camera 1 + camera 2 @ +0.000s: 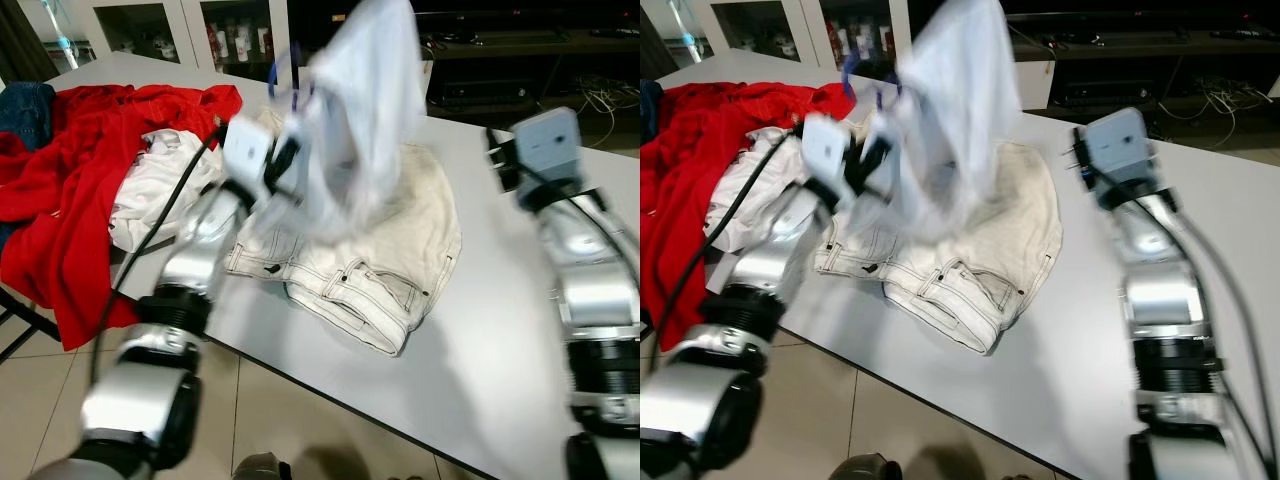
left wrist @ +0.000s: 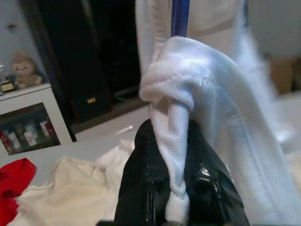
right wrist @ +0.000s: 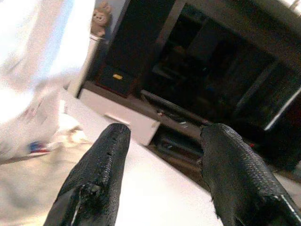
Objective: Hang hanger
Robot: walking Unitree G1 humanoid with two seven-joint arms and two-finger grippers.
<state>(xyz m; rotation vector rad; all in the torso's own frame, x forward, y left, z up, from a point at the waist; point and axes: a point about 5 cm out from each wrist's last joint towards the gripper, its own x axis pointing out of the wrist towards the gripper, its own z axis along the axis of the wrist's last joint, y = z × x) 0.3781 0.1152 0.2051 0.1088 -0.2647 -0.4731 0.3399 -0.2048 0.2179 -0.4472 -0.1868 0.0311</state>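
Blue hanger [image 2: 180,16] apparently upright inside white garment [image 1: 355,110], left gripper [image 2: 176,188] clamped on fabric; right gripper [image 3: 162,174] agape, empty

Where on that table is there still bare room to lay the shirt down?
Bare table lies between the cream jeans and the right gripper, open and empty. The left side is crowded: red garment, white clothes. The left gripper holds the white shirt aloft.

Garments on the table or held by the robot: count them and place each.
4, maybe more: white garment on a blue hanger, pinched in the left gripper; cream jeans mid-table; red garment and white shirt at its left. Others may lie underneath.
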